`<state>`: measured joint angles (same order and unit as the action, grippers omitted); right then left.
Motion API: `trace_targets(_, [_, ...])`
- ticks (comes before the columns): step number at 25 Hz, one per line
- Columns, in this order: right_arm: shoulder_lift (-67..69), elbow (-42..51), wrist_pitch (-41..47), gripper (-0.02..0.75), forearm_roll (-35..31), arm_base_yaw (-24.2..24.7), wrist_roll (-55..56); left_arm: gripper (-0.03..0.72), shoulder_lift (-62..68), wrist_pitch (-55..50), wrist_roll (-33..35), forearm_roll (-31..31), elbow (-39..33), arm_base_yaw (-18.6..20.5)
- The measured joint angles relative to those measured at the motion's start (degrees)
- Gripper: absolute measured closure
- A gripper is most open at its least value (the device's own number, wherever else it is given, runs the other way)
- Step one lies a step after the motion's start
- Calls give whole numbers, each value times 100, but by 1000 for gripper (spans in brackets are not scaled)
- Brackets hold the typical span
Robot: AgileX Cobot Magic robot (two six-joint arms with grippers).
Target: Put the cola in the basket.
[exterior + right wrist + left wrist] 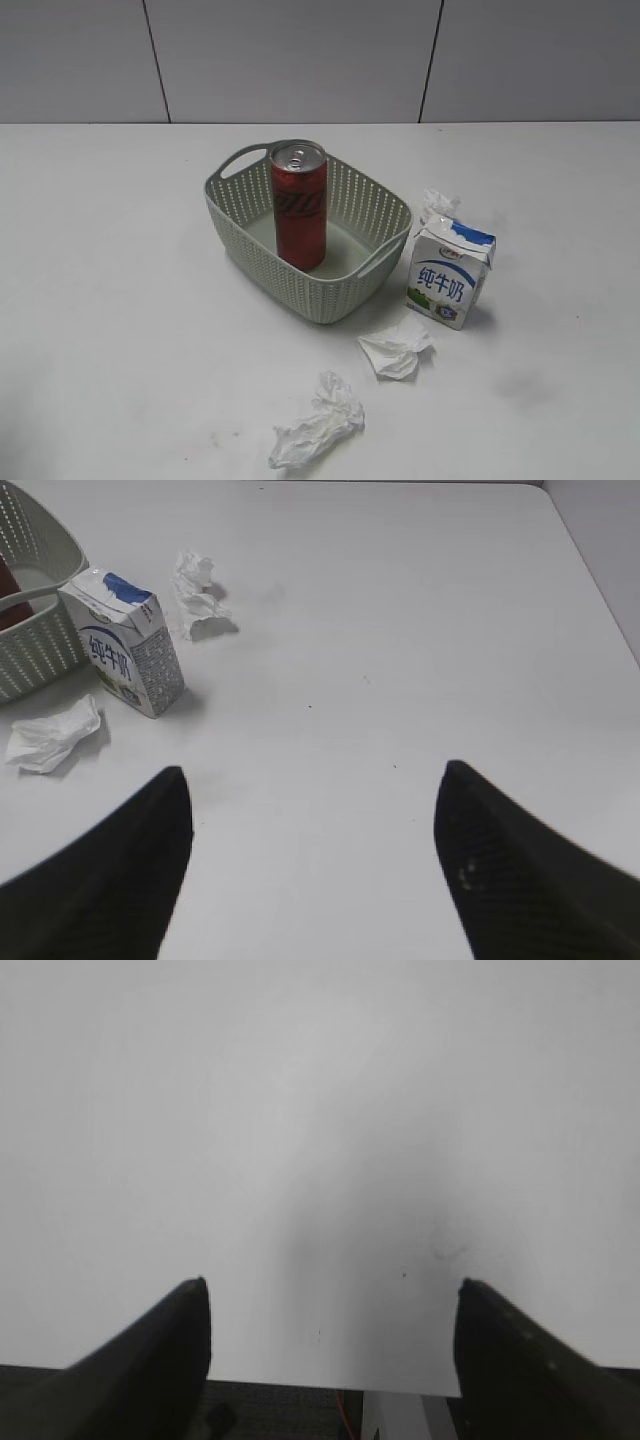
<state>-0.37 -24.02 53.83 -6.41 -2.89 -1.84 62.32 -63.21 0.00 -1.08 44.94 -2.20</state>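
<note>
The cola (300,205) stands upright inside the basket (250,262), on the basket floor near the middle, its silver top poking well above the rim, so the job looks done as far as placement goes. Upright makes sense: the can is taller than the basket walls, and standing on its flat base it won't roll. Neither arm shows in the exterior view, so both are prob. pulled back off the work area. The left gripper (330,1305) has its fingers (170,1350) spread wide w/ nothing between them, hanging over bare white surface (300,1110) near its front edge. The right gripper (315,800) is the same, fingers (510,860) wide apart and empty, looking across the surface toward the milk carton (125,645), which stands just beside the basket's right end w/o clearly touching it. Three crumpled tissues sit around as clutter: one behind the carton (436,203), one just in front of it (396,350), one nearer the front edge (315,435) (none of them in the basket). In the right wrist view only a sliver of red shows behind the basket wall (40,630). Nothing left to grip, imo; wide-open fingers fit a released can.
</note>
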Motion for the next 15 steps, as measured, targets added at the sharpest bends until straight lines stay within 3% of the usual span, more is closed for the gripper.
trace_targets(8, [0, 0, 0, 166, 0, 0, 0, 111, -1668, 139, 0, 6, -1361, 0])
trace_targets(15, [0, 0, 0, 166, 0, 0, 0, 111, -3178, 289, 0, 108, -1512, 0])
